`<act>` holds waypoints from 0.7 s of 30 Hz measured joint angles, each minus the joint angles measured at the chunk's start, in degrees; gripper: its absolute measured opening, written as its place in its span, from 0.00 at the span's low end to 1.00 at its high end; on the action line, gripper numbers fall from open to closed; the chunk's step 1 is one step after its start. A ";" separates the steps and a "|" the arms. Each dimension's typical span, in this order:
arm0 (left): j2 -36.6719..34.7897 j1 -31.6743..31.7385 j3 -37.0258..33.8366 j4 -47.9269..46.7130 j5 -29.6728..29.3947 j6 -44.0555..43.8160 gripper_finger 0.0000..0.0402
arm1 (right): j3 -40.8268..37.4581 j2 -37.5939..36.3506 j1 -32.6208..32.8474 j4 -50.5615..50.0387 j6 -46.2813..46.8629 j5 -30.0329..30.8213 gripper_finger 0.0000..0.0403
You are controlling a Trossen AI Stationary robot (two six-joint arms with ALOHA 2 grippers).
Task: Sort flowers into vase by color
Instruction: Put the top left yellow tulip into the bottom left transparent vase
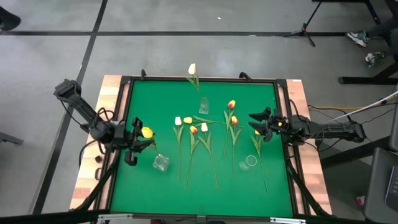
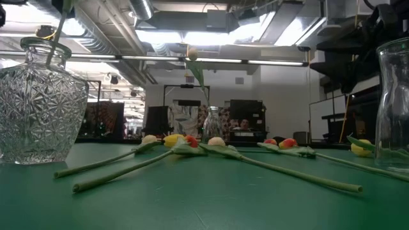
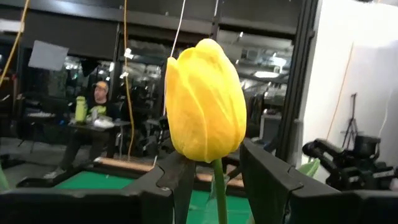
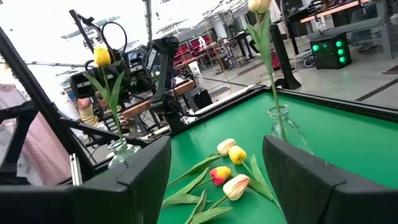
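A green mat (image 1: 205, 180) framed in black covers the wooden table (image 1: 87, 180), which stands on a grey floor (image 1: 50, 62) with dark seams. At nine o'clock the left gripper (image 1: 138, 142) stands part open around the stem of a yellow tulip (image 1: 147, 132) in a glass vase (image 1: 161, 163); at three o'clock the right gripper (image 1: 257, 122) hangs wide open, empty. The other flowers (image 1: 199, 134) lie mid-mat, and one white tulip (image 1: 192, 69) stands in the twelve o'clock vase (image 1: 203, 105)

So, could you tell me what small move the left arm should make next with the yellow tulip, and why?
Probably open wider and back away: the left end effector has its fingers parted around the yellow tulip's stem, which is already in the neck of the glass vase, so the fingers can likely clear it.
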 joint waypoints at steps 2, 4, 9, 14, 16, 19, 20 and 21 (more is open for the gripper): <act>0.00 0.02 1.04 -2.69 -1.16 -1.15 0.31 | -0.01 0.00 0.01 0.00 -0.75 -0.71 0.63; 0.02 0.02 1.72 -4.48 -2.88 -1.80 0.31 | -0.01 0.00 0.02 0.00 -1.27 -0.79 0.63; 0.00 0.04 2.49 -3.73 -10.17 -1.64 0.31 | 0.00 0.00 0.02 0.00 -1.76 -0.90 0.63; -0.02 0.04 2.49 -1.15 -13.87 -1.99 0.31 | -0.01 0.01 0.01 -0.02 -1.76 -1.23 0.63; -0.02 0.05 2.49 -0.91 -14.04 -3.74 0.31 | 0.00 0.00 0.02 -0.05 -1.76 -1.22 0.63; -0.02 0.07 2.49 0.16 -14.18 -5.09 0.31 | -0.02 0.00 0.02 -0.05 -1.74 -1.25 0.63; -0.02 0.07 2.49 0.18 -14.14 -5.09 0.31 | -0.01 0.00 0.02 -0.05 -1.76 -1.25 0.63; -0.02 0.07 2.49 0.15 -14.17 -5.26 0.31 | -0.02 0.00 0.02 -0.05 -1.88 -1.24 0.63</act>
